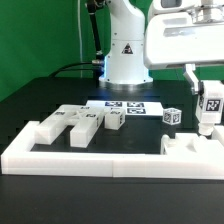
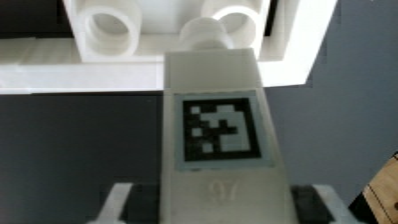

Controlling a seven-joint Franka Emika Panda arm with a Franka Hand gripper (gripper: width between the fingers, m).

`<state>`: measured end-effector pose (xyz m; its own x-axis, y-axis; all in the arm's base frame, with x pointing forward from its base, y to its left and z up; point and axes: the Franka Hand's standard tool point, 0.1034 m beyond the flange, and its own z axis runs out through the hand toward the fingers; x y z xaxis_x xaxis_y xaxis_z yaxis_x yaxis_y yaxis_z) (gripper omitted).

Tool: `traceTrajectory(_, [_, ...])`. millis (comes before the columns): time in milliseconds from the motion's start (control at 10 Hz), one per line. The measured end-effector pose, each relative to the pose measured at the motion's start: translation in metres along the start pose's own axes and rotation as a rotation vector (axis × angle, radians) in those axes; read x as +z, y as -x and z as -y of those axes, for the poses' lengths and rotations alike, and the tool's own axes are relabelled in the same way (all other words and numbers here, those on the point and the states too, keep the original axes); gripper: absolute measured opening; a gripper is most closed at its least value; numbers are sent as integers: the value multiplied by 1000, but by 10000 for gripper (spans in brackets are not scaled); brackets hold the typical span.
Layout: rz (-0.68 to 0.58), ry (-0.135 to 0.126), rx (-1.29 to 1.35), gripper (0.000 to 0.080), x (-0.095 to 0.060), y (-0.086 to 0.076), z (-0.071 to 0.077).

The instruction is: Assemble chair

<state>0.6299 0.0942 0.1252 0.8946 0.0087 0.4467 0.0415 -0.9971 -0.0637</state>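
Observation:
My gripper [image 1: 206, 90] is at the exterior view's right, shut on a white chair bar [image 1: 209, 112] that carries a square tag and hangs upright. In the wrist view the bar [image 2: 217, 110] runs out from between the fingers [image 2: 137, 203], tag facing the camera. Its far end is over a white chair part with two round holes [image 2: 111, 28]. I cannot tell whether the two touch. That part [image 1: 188, 146] sits against the border rail at the front right. Several more tagged chair parts [image 1: 80, 122] lie on the table at the left. A small tagged block [image 1: 173, 116] stands near the middle.
A long low white border rail [image 1: 90, 158] runs along the front and turns up at both ends. The marker board [image 1: 127, 106] lies flat in front of the robot base [image 1: 124, 60]. A green backdrop stands behind. The table is black.

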Motion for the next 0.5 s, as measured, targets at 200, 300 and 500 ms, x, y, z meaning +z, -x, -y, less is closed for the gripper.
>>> traceTrajectory(200, [-15,0,-1,291,1,-1,0])
traceTrajectory(300, [-14,-2,-3,291,3,-1,2])
traceTrajectory(500, [-100,-3,-7,291,6,-9,4])
